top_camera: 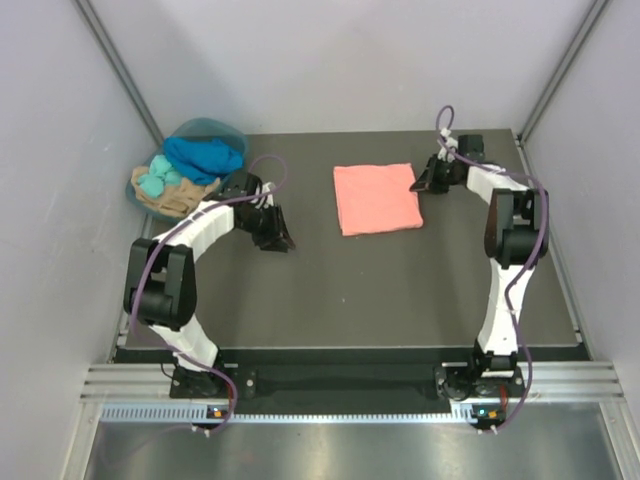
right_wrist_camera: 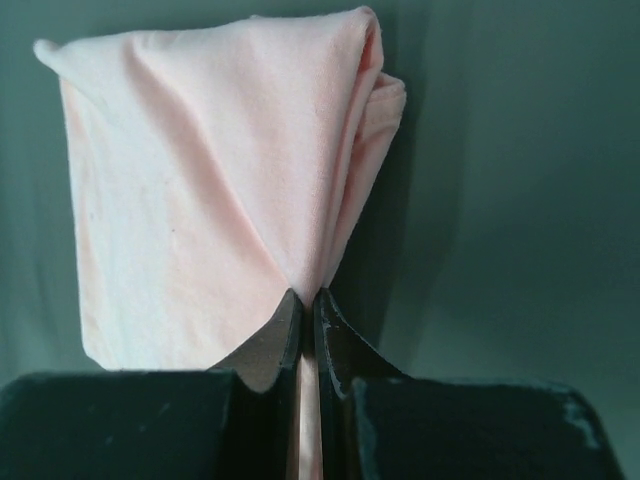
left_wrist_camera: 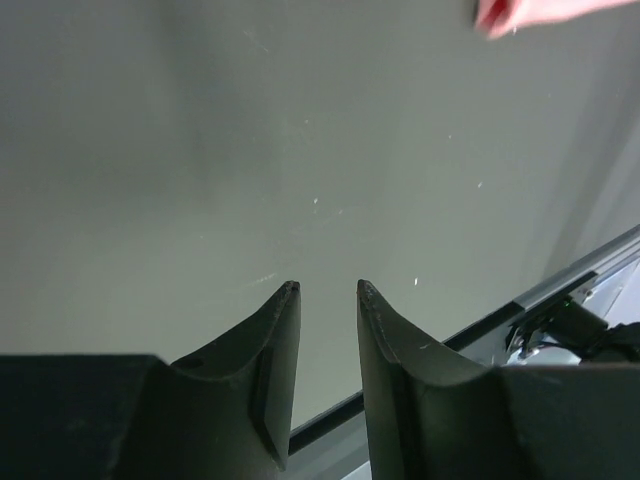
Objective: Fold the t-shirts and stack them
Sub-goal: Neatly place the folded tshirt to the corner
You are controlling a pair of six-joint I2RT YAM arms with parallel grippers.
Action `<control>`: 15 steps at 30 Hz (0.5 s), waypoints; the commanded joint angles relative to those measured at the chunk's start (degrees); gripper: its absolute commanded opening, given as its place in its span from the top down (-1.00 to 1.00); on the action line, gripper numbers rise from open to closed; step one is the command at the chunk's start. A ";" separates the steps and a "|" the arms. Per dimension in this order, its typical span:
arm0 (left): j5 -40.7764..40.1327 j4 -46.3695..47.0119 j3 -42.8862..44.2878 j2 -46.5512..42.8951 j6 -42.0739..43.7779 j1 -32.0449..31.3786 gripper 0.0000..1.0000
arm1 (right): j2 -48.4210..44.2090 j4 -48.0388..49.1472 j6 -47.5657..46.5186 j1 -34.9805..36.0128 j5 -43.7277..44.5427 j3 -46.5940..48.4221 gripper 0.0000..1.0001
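Observation:
A folded pink t-shirt [top_camera: 375,198] lies on the dark table at the back centre. My right gripper [top_camera: 417,184] is shut on the shirt's right edge. In the right wrist view the pink cloth [right_wrist_camera: 200,190] rises in a pinched fold from between the closed fingers [right_wrist_camera: 309,296]. My left gripper [top_camera: 279,243] is open and empty over bare table to the left of the shirt. Its fingers [left_wrist_camera: 328,288] stand a little apart in the left wrist view. A corner of the pink shirt [left_wrist_camera: 520,12] shows at that view's top right.
A basket [top_camera: 190,170] at the back left holds a heap of unfolded shirts: blue [top_camera: 205,152], teal [top_camera: 155,180] and tan [top_camera: 175,197]. White walls close in both sides and the back. The metal rail [top_camera: 350,385] runs along the table's front edge.

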 commanded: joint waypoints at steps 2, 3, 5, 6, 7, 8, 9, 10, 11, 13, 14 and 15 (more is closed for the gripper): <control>0.64 1.04 -0.73 -5.42 2.60 -0.89 0.31 | 2.61 -6.15 -5.55 -4.77 4.21 7.05 1.00; 0.82 1.12 -0.82 -5.60 2.52 -1.33 0.31 | 3.14 -8.51 -6.17 -5.30 5.09 8.28 1.00; 1.34 1.56 -1.17 -6.04 2.43 -1.94 0.31 | 4.19 -10.37 -7.57 -7.23 7.90 11.53 1.00; 1.69 1.65 -1.17 -6.04 2.43 -2.47 0.31 | 4.46 -11.77 -8.02 -7.85 8.78 12.58 1.00; 1.96 1.83 -1.26 -5.95 2.43 -2.73 0.31 | 5.07 -12.31 -8.28 -8.55 10.35 14.34 1.00; 2.31 1.74 -1.35 -5.87 2.34 -3.00 0.31 | 5.25 -12.83 -8.81 -9.86 11.07 15.14 1.00; 2.92 1.65 -1.35 -5.87 2.43 -3.35 0.31 | 5.60 -13.88 -9.16 -10.48 11.77 16.01 1.00; 3.36 1.65 -1.43 -5.87 2.43 -3.44 0.31 | 6.30 -14.33 -9.69 -11.01 12.73 17.94 1.00; 3.89 1.83 -1.61 -5.95 2.34 -3.61 0.31 | 6.74 -14.86 -10.74 -11.97 13.35 19.00 1.00; 4.60 2.18 -1.78 -6.56 2.17 -4.14 0.31 | 8.23 -16.96 -11.97 -12.77 16.60 22.51 1.00; 4.68 2.27 -1.79 -6.74 2.08 -4.40 0.31 | 8.68 -17.58 -12.93 -13.38 17.48 23.66 1.00; 4.68 2.27 -1.79 -6.83 2.16 -4.67 0.31 | 9.12 -18.11 -13.29 -13.83 18.36 25.50 1.00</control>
